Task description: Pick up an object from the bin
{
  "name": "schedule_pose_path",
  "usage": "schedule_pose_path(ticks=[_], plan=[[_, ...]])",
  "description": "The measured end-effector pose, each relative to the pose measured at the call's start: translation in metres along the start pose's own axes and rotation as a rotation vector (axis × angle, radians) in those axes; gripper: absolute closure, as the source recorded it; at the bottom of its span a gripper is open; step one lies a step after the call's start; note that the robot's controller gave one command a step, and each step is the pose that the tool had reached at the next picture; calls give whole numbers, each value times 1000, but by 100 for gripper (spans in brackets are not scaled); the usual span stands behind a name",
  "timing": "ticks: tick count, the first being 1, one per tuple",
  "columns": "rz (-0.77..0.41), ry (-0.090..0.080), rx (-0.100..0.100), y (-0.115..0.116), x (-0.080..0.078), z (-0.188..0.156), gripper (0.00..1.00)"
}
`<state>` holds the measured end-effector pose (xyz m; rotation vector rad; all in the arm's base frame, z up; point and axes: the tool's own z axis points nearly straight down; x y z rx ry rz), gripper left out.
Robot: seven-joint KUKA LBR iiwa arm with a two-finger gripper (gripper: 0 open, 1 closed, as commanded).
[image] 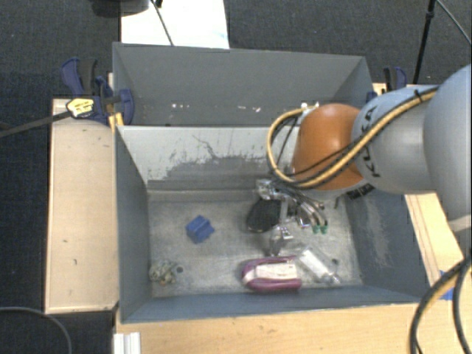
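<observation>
Camera view: a black lump (259,217) lies mid-way across the bin (133,198), the gripper (283,233) just beside it, open or closed I cannot tell. 1 purple-and-white packet (271,274) lies nearer the front. Descending off-centre could shove the lump away.

The bin (221,87) is grey, the block (199,228) blue, the packet (271,274) purple-and-white.

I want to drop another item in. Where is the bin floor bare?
Bare floor lies between the blue block and the purple packet, and from the block to the bin's left wall. Crowded on the right around the gripper: black object, packet, white piece.
</observation>
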<state>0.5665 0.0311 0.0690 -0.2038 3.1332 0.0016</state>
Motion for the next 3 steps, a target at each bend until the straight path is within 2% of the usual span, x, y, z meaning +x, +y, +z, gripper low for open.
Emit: schedule_pose_path(ticks=[1,2,3], plan=[[-1,3,0,1,0,-3,100],[-6,-8,2,4,-7,-187,100],[-266,2,-1,62,4,-176,100]])
